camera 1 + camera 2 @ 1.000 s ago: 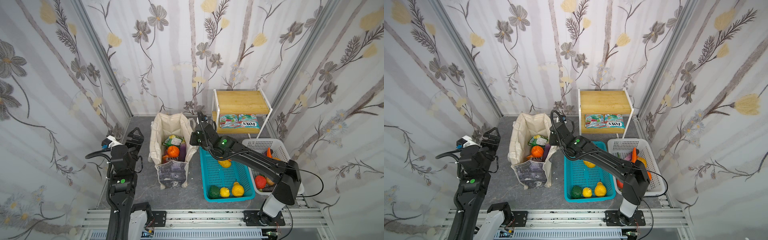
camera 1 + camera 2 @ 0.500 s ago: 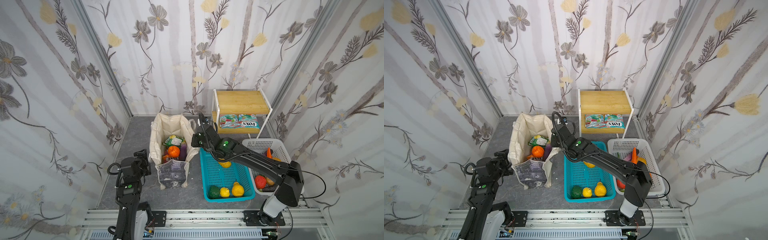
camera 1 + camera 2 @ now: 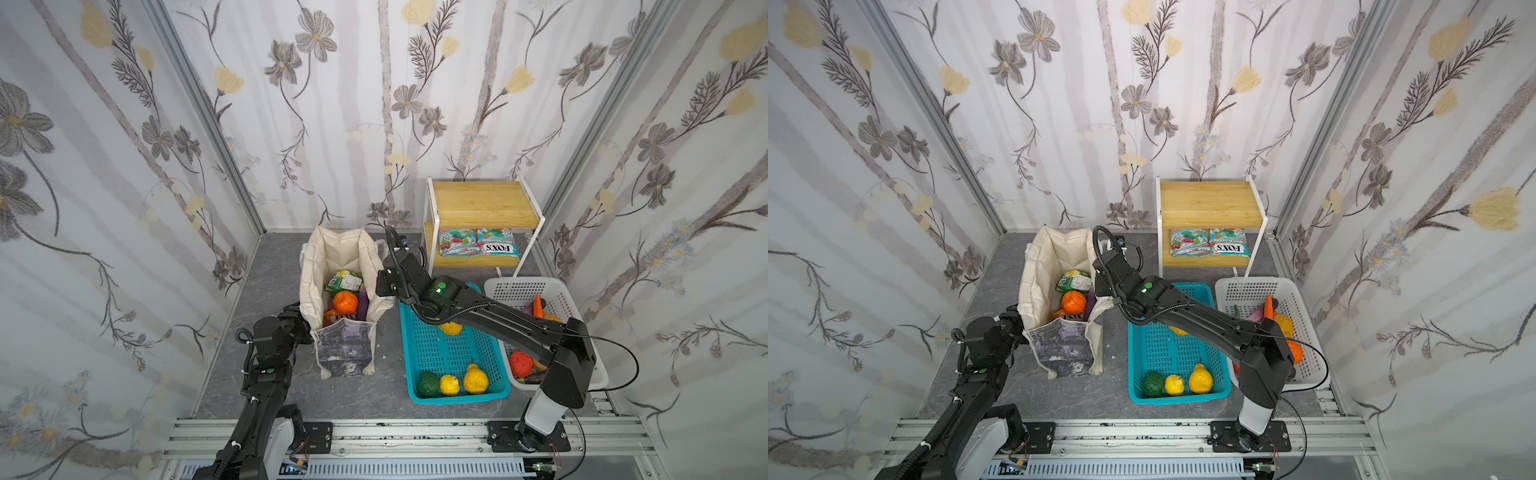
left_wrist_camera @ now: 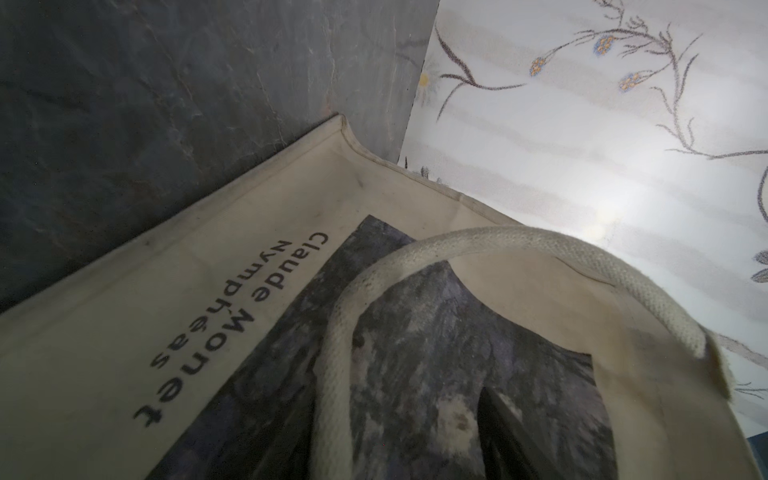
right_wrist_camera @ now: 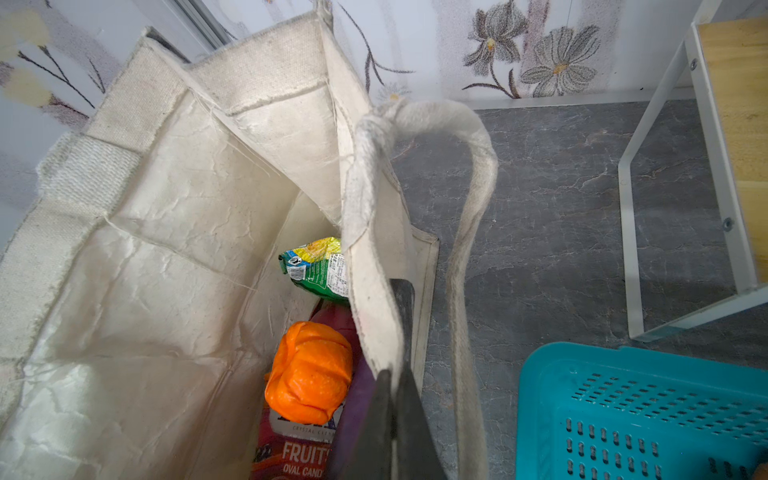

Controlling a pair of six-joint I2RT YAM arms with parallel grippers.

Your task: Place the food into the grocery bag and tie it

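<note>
- Your grocery bag (image 3: 338, 253) stood open on the grey floor (image 3: 270, 270), just left of the teal basket (image 3: 440, 353). Both top views showed it there.
- Inside it you had an orange toy fruit (image 3: 345, 302), a green and yellow snack packet (image 3: 344, 281), a purple piece (image 5: 353, 415) and a red candy packet (image 5: 299, 453).
- Your right gripper (image 5: 392, 386) reached across to the bag's right-hand rim. Its fingers were pressed together, with the cream cloth of that rim pinched between them, and a loop handle (image 5: 471, 216) hung outside the bag just beside them.
- Your left gripper (image 3: 304, 323) sat low at the bag's left side, by its near corner.
- In the left wrist view the second handle (image 4: 478, 239) arched over the dark printed panel (image 4: 415, 353). Both dark fingers (image 4: 500, 432) showed, spread apart, with the handle between them.
- The teal basket held two yellow toy fruits (image 3: 475, 378) and a green one (image 3: 429, 383) at its near end. Another yellow piece (image 3: 451, 328) lay under your right arm.
- The white basket (image 3: 523, 284) to the right held a red fruit (image 3: 520, 362) and a toy carrot (image 3: 538, 305).
- Two snack packets (image 3: 478, 247) lay on the lower shelf of the wooden rack (image 3: 482, 203).
</note>
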